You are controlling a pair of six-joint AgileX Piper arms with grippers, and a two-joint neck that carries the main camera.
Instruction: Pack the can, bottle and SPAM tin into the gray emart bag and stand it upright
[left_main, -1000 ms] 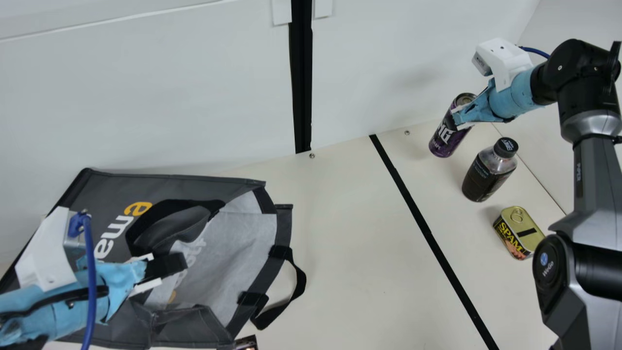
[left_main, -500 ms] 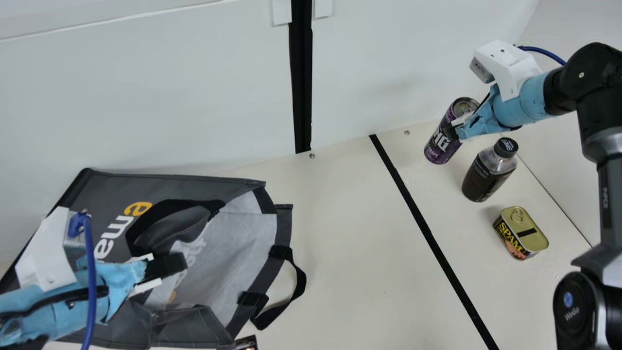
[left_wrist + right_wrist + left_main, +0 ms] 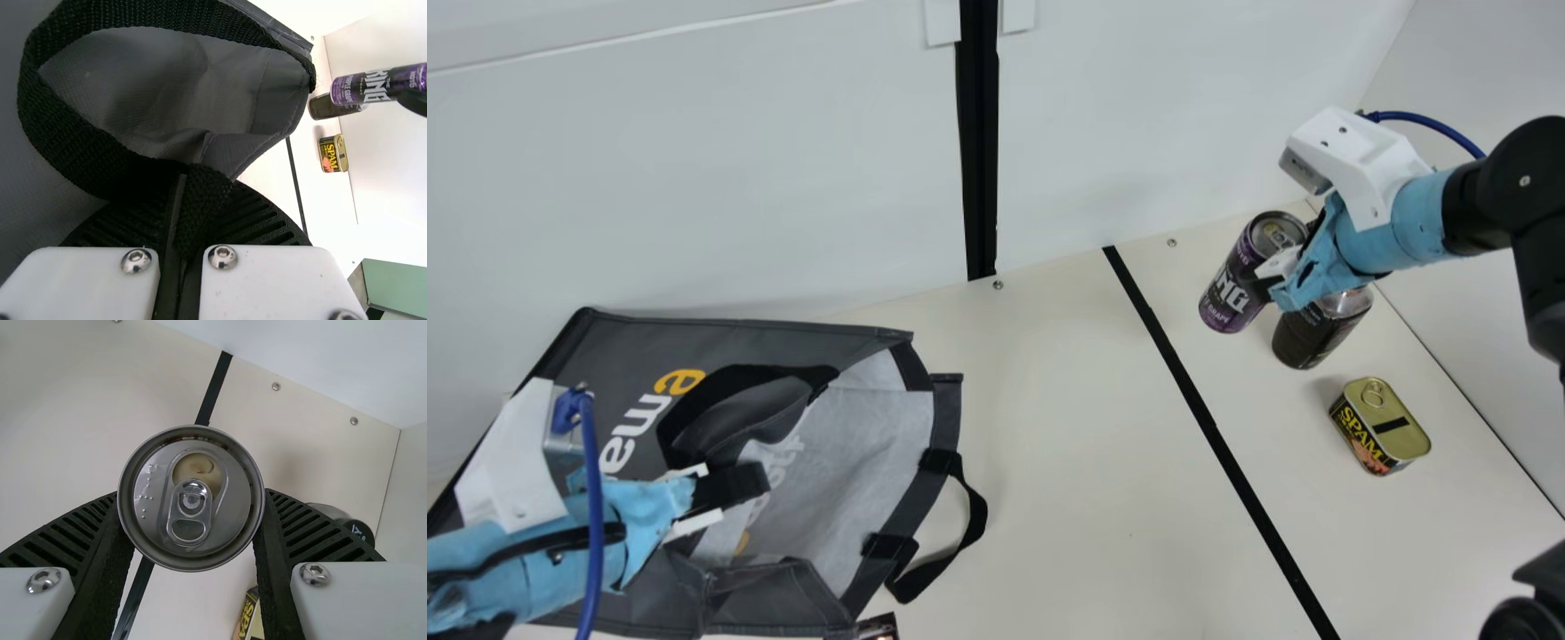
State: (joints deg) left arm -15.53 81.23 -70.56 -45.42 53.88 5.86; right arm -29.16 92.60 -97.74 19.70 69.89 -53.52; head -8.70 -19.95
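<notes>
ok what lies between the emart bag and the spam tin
In the main view, a black line on the cream table runs between the bag and SPAM tin.

On the table, the emart bag lies at the left, one handle between the fingers of the left gripper, and the bottle stands at the right, behind the SPAM tin and right of the can in the right gripper.
</notes>
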